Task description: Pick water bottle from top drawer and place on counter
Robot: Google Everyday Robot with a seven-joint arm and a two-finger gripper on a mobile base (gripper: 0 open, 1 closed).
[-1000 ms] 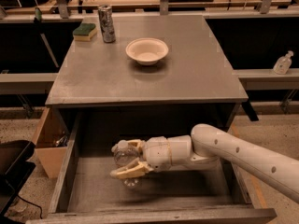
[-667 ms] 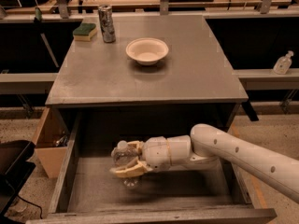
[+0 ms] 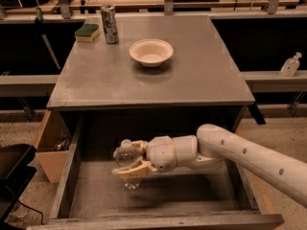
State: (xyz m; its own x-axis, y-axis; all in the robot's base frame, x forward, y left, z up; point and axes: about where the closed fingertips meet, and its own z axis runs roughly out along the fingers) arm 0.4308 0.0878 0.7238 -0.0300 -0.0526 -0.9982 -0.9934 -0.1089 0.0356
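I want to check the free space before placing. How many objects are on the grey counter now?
3: a sponge at the back left corner, a metal can beside it, a white bowl behind the middle. The gripper is in the top drawer, around the water bottle.

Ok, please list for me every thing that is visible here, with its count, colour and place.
counter: one, grey, centre, above the drawer
drawer: one, grey, open, under the counter
water bottle: one, clear with white cap, in the drawer, between the fingers
bowl: one, white, on the counter
can: one, silver, at the counter's far edge
sponge: one, green and yellow, beside the can
pump bottle: one, white, on a side ledge
box: one, tan, on the floor beside the drawer
arm: one, white, reaching into the drawer
end effector: one, cream, in the drawer, shut on the water bottle
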